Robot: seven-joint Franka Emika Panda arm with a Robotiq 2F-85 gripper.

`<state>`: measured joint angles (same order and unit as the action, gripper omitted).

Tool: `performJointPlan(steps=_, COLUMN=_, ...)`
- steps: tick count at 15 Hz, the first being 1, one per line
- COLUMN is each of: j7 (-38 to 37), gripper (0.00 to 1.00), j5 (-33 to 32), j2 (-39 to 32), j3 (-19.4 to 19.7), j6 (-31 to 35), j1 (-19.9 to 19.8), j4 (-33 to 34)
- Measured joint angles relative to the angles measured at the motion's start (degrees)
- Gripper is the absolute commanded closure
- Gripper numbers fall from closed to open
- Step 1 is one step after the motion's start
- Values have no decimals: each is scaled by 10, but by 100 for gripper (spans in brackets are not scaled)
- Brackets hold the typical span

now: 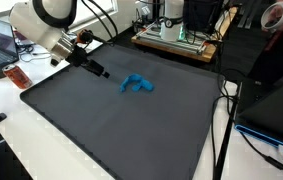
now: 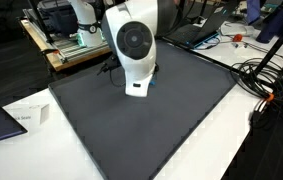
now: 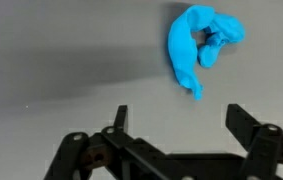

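Observation:
A crumpled blue cloth [image 1: 136, 85] lies on the dark grey mat [image 1: 111, 125], toward its far side. In the wrist view the blue cloth [image 3: 199, 45] sits at the upper right, ahead of my gripper [image 3: 177, 118]. The two black fingers stand wide apart with only bare mat between them. The gripper [image 1: 101, 72] hangs open a short way beside the cloth and is not touching it. In an exterior view the white arm [image 2: 133, 45] blocks the gripper, and only a sliver of blue [image 2: 152, 80] shows behind it.
A wooden board with electronics [image 1: 176, 42] stands beyond the mat's far edge. Cables [image 1: 224, 120] run along one side of the mat. A laptop [image 1: 1, 50] and an orange object [image 1: 19, 77] sit on the white table [image 1: 11, 140].

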<state>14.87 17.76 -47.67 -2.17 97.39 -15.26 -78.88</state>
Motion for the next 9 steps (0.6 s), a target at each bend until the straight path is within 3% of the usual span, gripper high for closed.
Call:
performJointPlan(steps=5, j7=92, gripper=0, j5=99, j2=29, j3=-14, j6=48, j1=-53, j4=-69)
performJointPlan(steps=9, j7=143, gripper=0, j5=139, j2=61, j3=-16, j6=121, j1=-64, j4=-140)
